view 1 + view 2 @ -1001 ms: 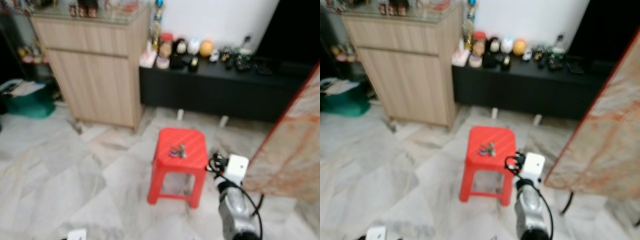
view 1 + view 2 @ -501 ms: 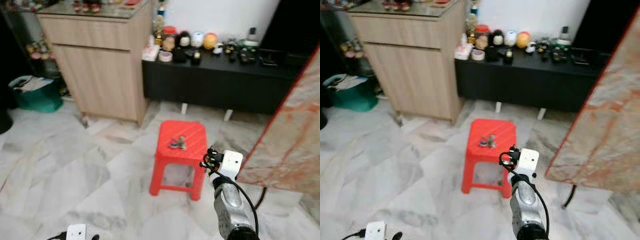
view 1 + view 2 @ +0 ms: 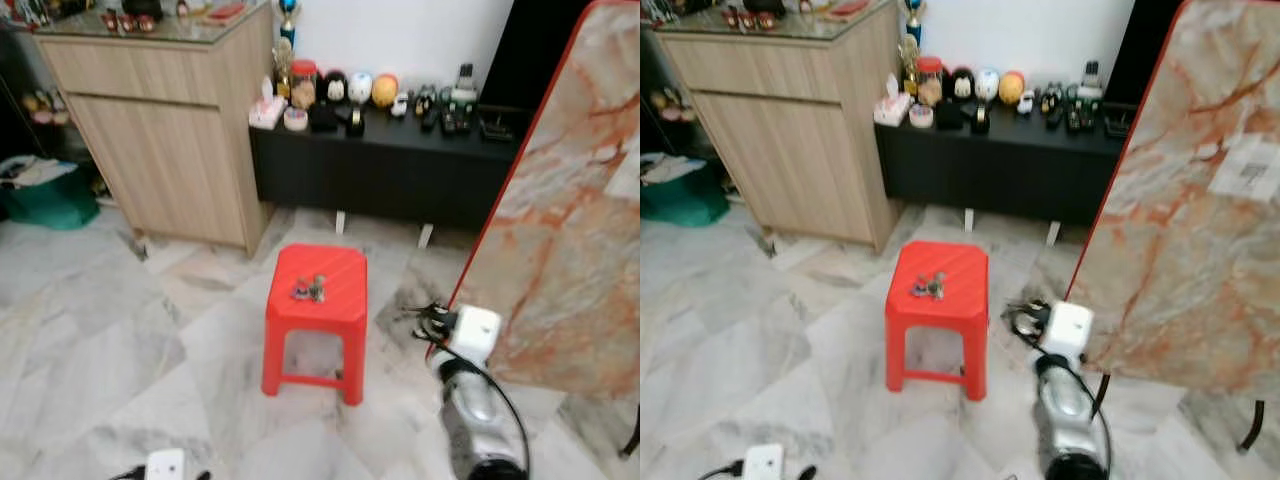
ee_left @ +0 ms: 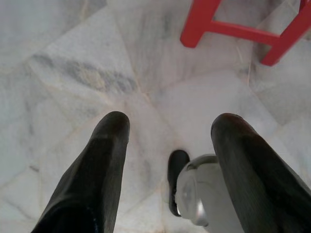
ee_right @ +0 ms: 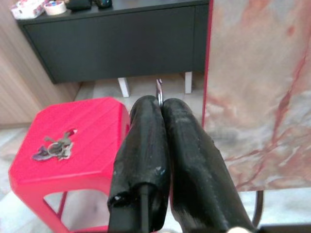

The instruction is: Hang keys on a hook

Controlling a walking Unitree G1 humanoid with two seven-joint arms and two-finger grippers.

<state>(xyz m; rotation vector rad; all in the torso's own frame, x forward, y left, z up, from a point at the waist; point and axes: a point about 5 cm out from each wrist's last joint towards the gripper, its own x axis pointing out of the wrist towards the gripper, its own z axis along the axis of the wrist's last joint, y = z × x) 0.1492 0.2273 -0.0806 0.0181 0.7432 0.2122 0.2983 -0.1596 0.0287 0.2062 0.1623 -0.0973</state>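
A small bunch of keys (image 3: 308,290) lies on top of a red plastic stool (image 3: 330,265), which stands on the marble floor. My right gripper (image 3: 426,320) hovers at seat height just right of the stool, apart from it. In the right wrist view its two black fingers (image 5: 146,126) are pressed shut, with a thin metal sliver showing at their tips. The keys (image 5: 53,148) lie off to one side of them on the stool (image 5: 87,131). My left gripper (image 4: 167,121) hangs low over the floor, open with nothing in it.
A wooden cabinet (image 3: 165,130) stands at the back left, beside a low black bench (image 3: 390,170) with figurines. A marble-patterned board with a red rim (image 3: 570,220) leans close on the right. A green basin (image 3: 45,200) sits far left. The stool's legs (image 4: 233,31) are near my left gripper.
The whole view has shifted, so the stool now sits further left in the picture. My right gripper stays shut and now stands a little further off the stool's right side.
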